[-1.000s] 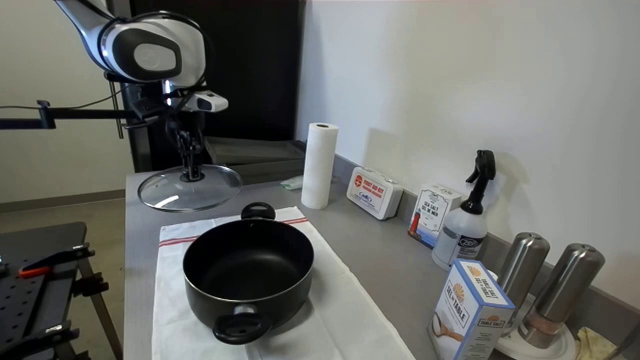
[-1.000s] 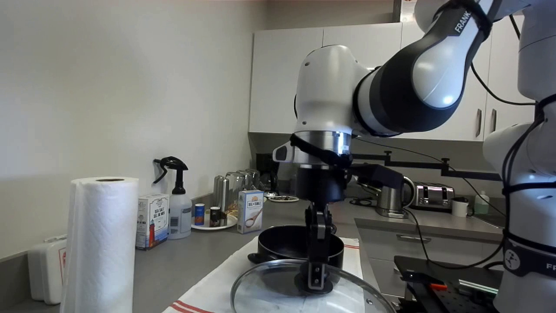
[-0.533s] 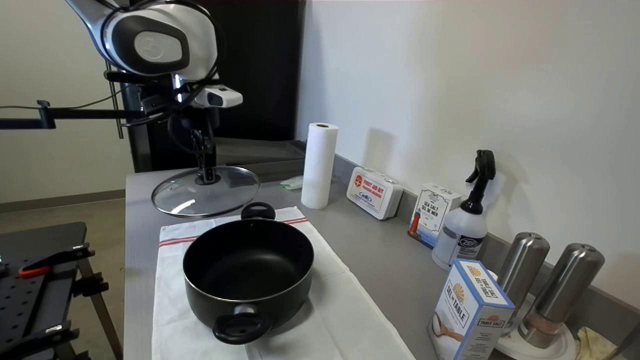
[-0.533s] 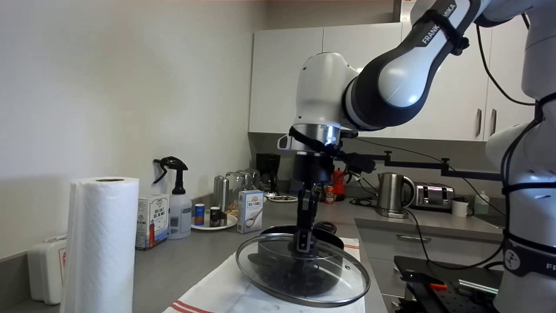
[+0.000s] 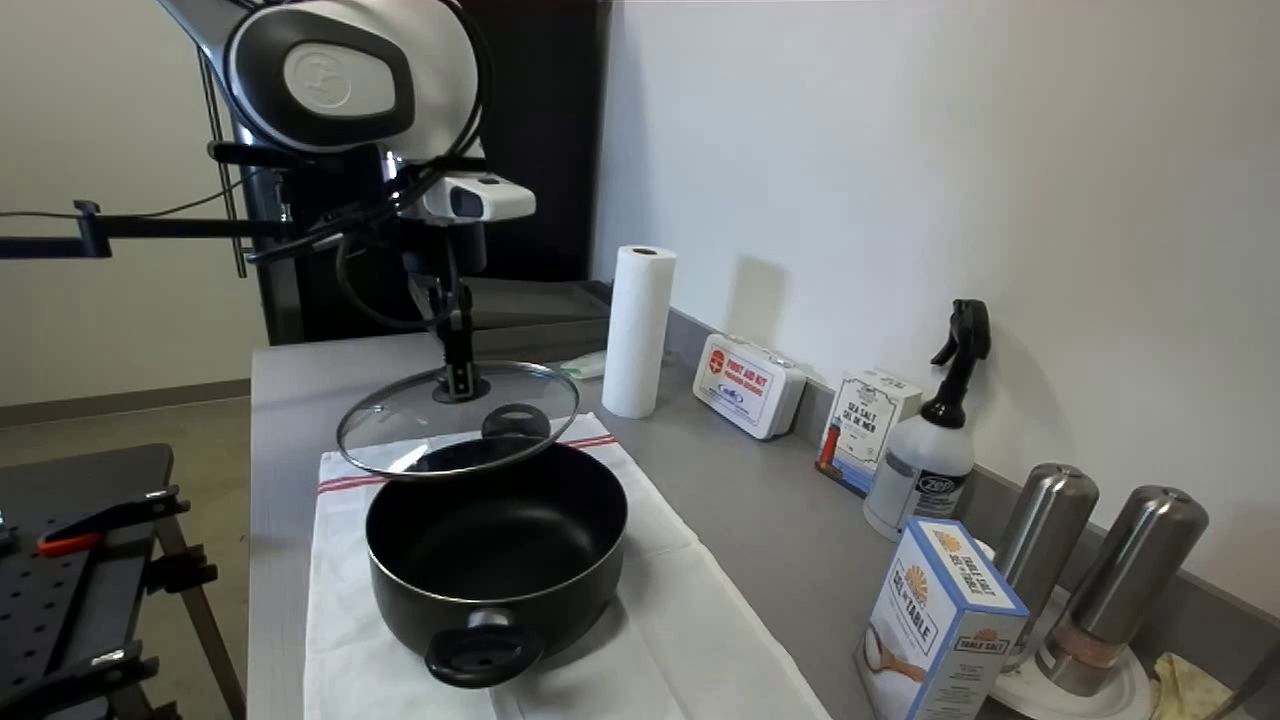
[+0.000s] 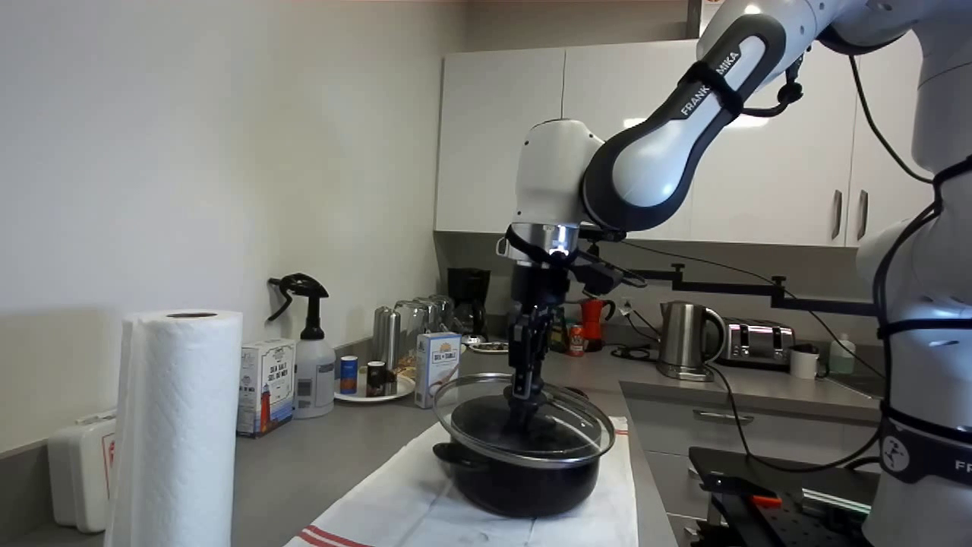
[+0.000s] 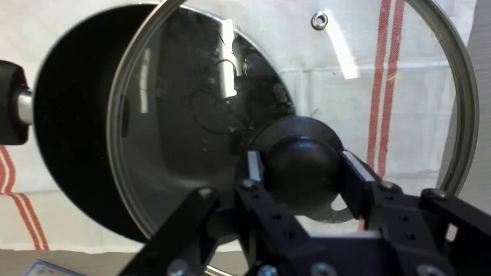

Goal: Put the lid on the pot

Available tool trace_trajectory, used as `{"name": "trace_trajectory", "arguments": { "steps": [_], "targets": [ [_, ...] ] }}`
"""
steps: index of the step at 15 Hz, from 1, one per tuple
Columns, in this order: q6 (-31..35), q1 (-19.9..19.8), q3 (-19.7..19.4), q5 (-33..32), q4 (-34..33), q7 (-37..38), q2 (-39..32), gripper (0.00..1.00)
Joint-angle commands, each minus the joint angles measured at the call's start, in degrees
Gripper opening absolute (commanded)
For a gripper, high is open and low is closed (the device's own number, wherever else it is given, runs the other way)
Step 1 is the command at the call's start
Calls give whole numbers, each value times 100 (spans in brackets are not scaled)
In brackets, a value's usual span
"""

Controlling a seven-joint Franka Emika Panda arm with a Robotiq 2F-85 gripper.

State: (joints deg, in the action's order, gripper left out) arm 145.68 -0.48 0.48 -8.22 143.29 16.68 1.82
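Note:
The glass lid (image 5: 400, 430) hangs in the air, slightly tilted, over the far edge of the pot. It also shows in an exterior view (image 6: 588, 422). The black pot (image 5: 590, 565) stands upright on a white towel; it also shows in an exterior view (image 6: 531, 490). In the wrist view, the lid (image 7: 418, 115) is offset to the right of the pot (image 7: 73, 115), leaving a crescent of its opening uncovered. My gripper (image 7: 305, 165) is shut on the lid's black knob (image 7: 303, 176), one finger at each side. The far pot handle (image 5: 515, 420) shows through the glass.
The white towel (image 5: 720, 640) with red stripes lies under the pot. A paper towel roll (image 5: 640, 330), first aid kit (image 5: 745, 385), spray bottle (image 5: 920, 460) and salt box (image 5: 940, 620) stand along the wall side. Steel cylinders (image 5: 1130, 580) stand near the salt box.
The gripper has carried the lid from beyond the towel toward the pot. The lid now overlaps the pot's far handle and rim in view. The pot has not moved.

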Motion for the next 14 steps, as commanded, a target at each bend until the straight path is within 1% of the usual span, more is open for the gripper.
{"name": "trace_trajectory", "arguments": {
  "steps": [1,3,7,14],
  "targets": [
    [-372,-165,-134,-271,-287,312,104,25],
    [-455,-252,-218,-288,-418,349,42,25],
    [-413,-403,-386,-230,-586,435,-85,25],
    [-229,-537,-588,25,-603,418,-231,25]
  ]
}}
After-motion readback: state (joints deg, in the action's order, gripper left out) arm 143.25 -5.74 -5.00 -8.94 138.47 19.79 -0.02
